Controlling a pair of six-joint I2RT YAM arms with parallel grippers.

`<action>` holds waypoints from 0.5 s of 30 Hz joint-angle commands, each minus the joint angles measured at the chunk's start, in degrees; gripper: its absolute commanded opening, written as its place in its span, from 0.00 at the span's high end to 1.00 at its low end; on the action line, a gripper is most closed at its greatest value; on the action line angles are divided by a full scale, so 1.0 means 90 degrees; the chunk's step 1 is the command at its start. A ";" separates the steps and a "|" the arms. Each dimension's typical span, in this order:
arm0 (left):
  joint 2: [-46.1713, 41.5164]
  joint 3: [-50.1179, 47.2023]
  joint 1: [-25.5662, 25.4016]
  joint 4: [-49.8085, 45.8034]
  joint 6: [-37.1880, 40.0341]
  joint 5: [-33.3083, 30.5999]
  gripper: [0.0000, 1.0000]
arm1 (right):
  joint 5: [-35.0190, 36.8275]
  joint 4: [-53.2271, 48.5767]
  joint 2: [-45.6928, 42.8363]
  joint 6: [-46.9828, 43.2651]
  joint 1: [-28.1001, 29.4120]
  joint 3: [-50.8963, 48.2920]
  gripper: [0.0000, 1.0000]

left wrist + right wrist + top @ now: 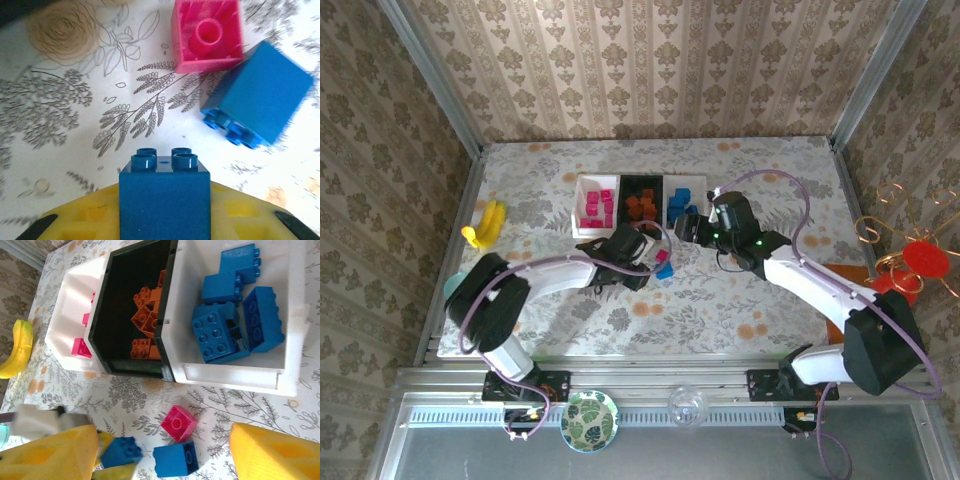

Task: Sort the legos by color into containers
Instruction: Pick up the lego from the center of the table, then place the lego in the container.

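Your left arm (pixel 550 275) is stretched low, left gripper (pixel 653 262) just in front of the black tray (pixel 122 300), clamped on a blue brick (pixel 164 205). Your right arm (pixel 810 280) is angled in, right gripper (pixel 164 432) hanging off that tray's right front corner, jaws wide, empty.

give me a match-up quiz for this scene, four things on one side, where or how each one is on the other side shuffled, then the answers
Things
1. black tray
2. banana
3. loose pink brick
4. left pincer

States
A. lies hollow side up on the tablecloth
B. closed on a blue brick
C. holds orange bricks
D. lies at the far left of the tablecloth

Pairs: 1-C, 2-D, 3-A, 4-B
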 commanded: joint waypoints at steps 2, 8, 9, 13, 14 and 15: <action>-0.0768 0.0270 -0.0039 -0.0194 -0.0184 0.0160 0.72 | 0.0296 -0.0166 -0.0342 0.0005 -0.0080 -0.0303 0.28; -0.0040 0.1933 0.0142 -0.0187 -0.0108 0.0491 0.73 | 0.0544 -0.0329 -0.0695 0.0001 -0.0080 -0.0794 0.28; 0.0239 0.2296 0.0172 -0.0182 -0.0079 0.0512 0.73 | 0.0568 -0.0375 -0.0767 0.0001 -0.0082 -0.0879 0.28; 0.1417 0.3772 0.0353 -0.0267 -0.0168 0.0812 0.73 | 0.0580 -0.0568 -0.1056 -0.0019 -0.0072 -0.1180 0.28; 0.1684 0.4097 0.0373 -0.0302 -0.0200 0.0861 0.73 | 0.0580 -0.0608 -0.1112 -0.0019 -0.0071 -0.1259 0.29; 0.1977 0.4481 0.0395 -0.0362 -0.0231 0.0904 0.73 | 0.0570 -0.0630 -0.1191 -0.0009 -0.0071 -0.1355 0.29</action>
